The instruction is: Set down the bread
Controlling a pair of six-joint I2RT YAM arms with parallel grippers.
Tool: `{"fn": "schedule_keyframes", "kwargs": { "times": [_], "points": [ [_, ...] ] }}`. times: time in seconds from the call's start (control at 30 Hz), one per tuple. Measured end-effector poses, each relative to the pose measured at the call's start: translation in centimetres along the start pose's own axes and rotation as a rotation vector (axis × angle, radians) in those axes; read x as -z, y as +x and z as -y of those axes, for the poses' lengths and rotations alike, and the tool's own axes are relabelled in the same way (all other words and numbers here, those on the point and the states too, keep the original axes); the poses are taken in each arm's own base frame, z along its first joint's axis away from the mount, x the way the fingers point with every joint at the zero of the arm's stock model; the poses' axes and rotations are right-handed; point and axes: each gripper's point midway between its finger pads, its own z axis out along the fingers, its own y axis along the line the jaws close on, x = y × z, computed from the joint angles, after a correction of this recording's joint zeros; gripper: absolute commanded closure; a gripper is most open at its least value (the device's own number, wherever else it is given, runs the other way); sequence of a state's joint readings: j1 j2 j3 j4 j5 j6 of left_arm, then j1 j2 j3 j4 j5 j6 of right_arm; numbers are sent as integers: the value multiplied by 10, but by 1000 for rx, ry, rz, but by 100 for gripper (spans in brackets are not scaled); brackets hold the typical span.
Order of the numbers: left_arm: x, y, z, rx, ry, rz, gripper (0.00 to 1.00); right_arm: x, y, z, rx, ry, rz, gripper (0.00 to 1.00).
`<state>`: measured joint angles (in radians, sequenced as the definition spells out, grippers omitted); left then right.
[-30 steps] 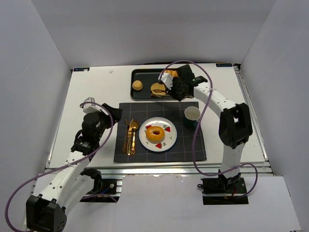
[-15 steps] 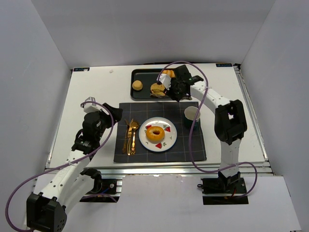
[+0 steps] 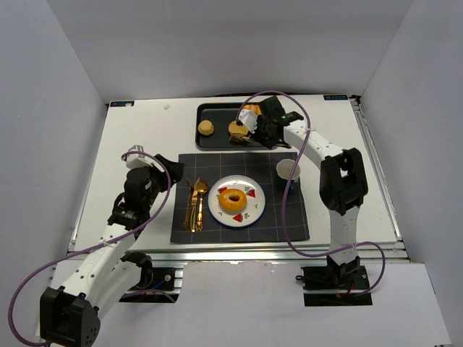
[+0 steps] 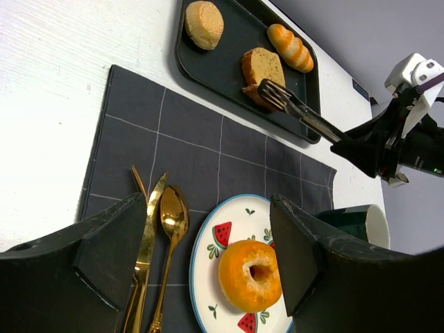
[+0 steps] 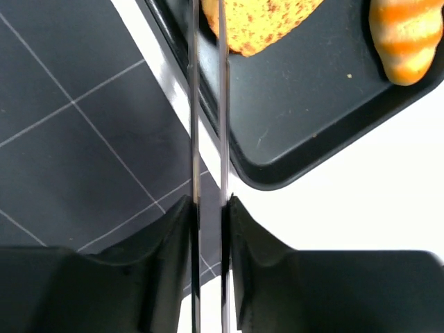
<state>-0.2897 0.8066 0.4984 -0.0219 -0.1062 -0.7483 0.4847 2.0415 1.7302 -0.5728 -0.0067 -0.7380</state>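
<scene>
Three breads are sitting in the tray (image 3: 217,116). Your right claw (image 5: 208,208), pinching the tongs (image 4: 298,114), is reaching farther in than a second ago, so the tips are now touching the bread slice (image 4: 262,68) at its near edge. The slice is lying unlifted, so the pickup is only starting. Your left claw (image 4: 208,208) is hanging spread by the mat (image 4: 180,146).

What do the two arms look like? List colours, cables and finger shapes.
Both the left arm and right arm have white links with black joint housings. A purple cable loops loosely along each. The left fingers and right fingers are matte black, blocky and angular.
</scene>
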Motion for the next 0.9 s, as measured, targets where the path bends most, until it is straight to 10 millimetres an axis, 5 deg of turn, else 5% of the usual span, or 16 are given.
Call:
{"fn": "schedule_keyframes", "kwargs": {
  "times": [0.27, 0.47, 0.73, 0.9],
  "points": [
    [0, 0, 0, 0, 1, -2, 19, 1, 0, 5, 2, 19, -14, 91],
    [0, 0, 0, 0, 1, -2, 19, 10, -6, 6, -3, 13, 31, 96],
    [0, 0, 0, -4, 0, -2, 19, 78, -20, -4, -2, 30, 196, 97],
    [0, 0, 0, -8, 0, -2, 19, 123, -12, -43, 12, -26, 294, 97]
  ]
}}
